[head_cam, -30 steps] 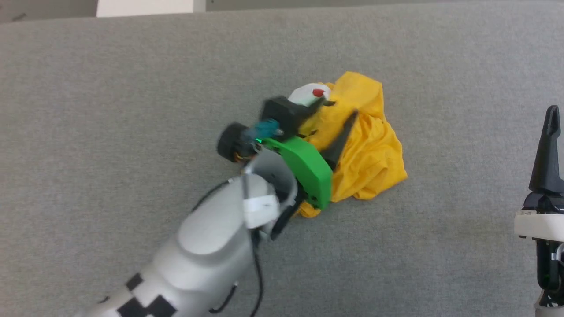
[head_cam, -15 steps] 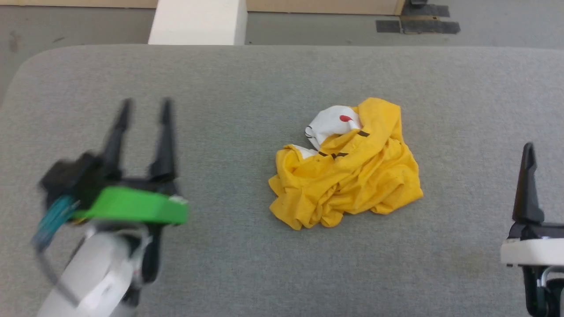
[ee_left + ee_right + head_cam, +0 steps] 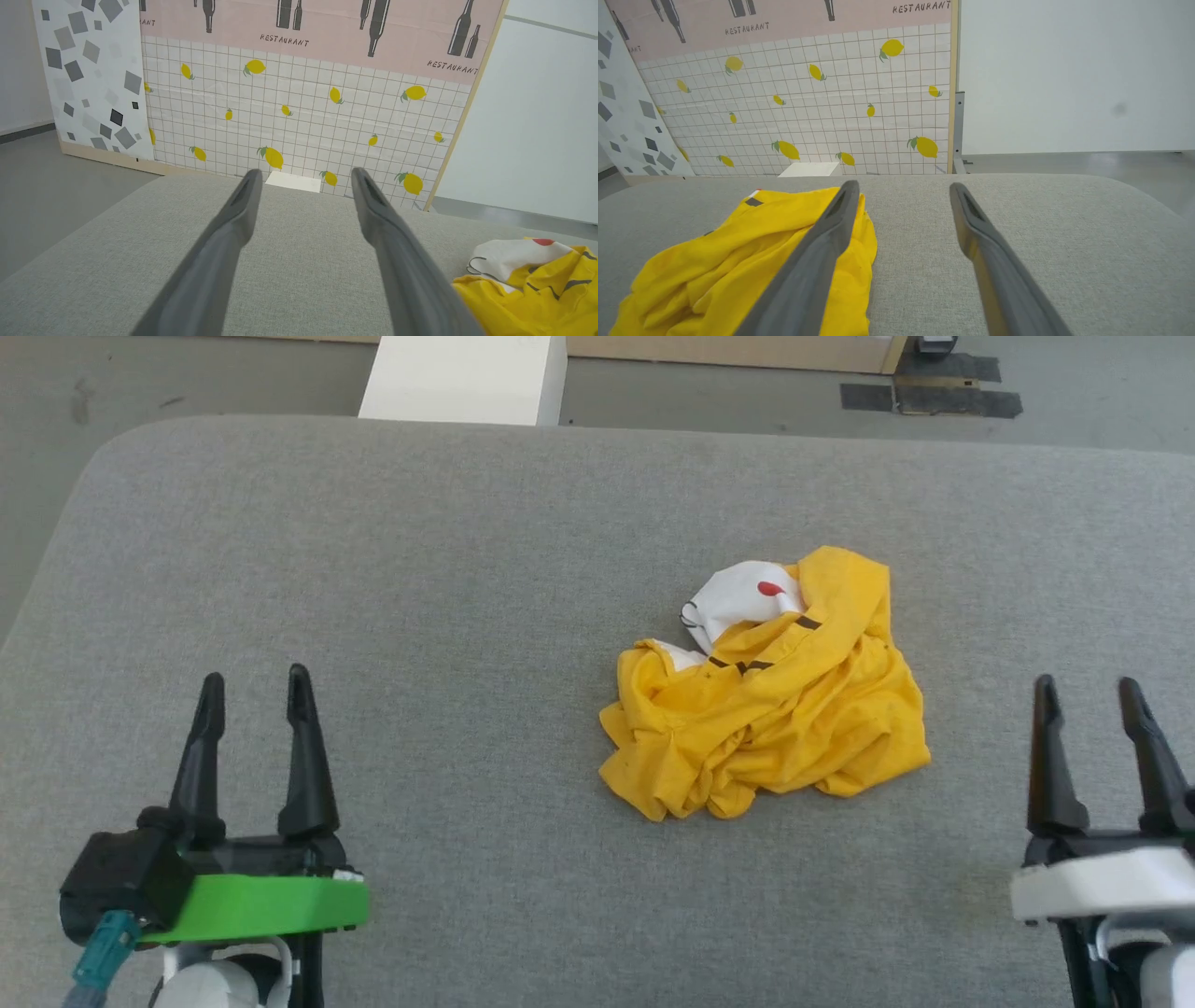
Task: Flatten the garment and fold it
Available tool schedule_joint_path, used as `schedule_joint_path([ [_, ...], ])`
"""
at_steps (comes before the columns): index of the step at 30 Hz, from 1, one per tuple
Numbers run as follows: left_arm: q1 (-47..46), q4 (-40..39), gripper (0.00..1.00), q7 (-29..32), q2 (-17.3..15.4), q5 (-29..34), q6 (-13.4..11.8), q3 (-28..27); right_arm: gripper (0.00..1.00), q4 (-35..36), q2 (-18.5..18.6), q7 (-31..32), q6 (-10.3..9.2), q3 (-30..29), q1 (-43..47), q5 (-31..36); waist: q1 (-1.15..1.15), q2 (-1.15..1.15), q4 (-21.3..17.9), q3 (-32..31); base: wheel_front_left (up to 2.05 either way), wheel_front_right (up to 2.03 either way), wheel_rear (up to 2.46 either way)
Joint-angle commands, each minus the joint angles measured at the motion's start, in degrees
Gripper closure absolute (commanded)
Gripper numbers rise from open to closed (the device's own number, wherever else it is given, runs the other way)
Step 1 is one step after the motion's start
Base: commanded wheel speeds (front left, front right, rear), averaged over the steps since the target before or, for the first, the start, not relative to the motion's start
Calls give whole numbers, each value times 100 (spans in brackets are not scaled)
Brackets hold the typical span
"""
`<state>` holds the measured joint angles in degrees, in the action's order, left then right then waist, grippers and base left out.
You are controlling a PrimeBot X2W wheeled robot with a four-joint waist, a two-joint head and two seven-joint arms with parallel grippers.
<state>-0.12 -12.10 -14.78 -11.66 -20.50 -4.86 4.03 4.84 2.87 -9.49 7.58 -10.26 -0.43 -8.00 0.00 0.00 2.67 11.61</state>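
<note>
Garment (image 3: 766, 709) crumpled on grey table (image 3: 420, 569); lemon-print wall (image 3: 303, 116) behind

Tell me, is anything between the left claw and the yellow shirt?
No, just bare grey table between the left gripper and the shirt, seen in the head view.

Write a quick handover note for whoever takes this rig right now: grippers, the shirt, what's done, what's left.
Left gripper: open, empty, at the near left of the grey padded surface, well apart from the shirt.
Right gripper: open, empty, at the near right, also not touching the shirt.
Yellow T-shirt: a crumpled heap right of centre, between the two grippers.
Done: nothing to show; it is not flattened.
Left: spread it flat, then fold it.
</note>
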Motion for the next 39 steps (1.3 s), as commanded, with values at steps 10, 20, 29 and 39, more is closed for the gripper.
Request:
schedule_joint_path([
  [10, -318, 255, 0, -21, 634, 432, 716, -411, 0, 195, 219, 2410, -9, 805, -762, 77, 0, 0, 231, 476, 0, 0, 0],
  [20, -546, 486, 0, -21, 843, 566, 1018, -486, 0, 57, 331, 4038, -9, 423, -766, 89, 0, 0, 585, 859, 0, 0, 0],
  [29, -650, 609, 0, -21, 875, 568, 1086, -471, 100, -286, 107, 3971, -9, 199, -790, 154, 0, 0, 661, 903, 0, 0, 0],
  [39, -538, 667, 0, -21, 877, 565, 1034, -528, 100, 643, 540, 3429, -9, -73, -1436, 583, 0, 0, 317, 523, 0, 0, 0],
])
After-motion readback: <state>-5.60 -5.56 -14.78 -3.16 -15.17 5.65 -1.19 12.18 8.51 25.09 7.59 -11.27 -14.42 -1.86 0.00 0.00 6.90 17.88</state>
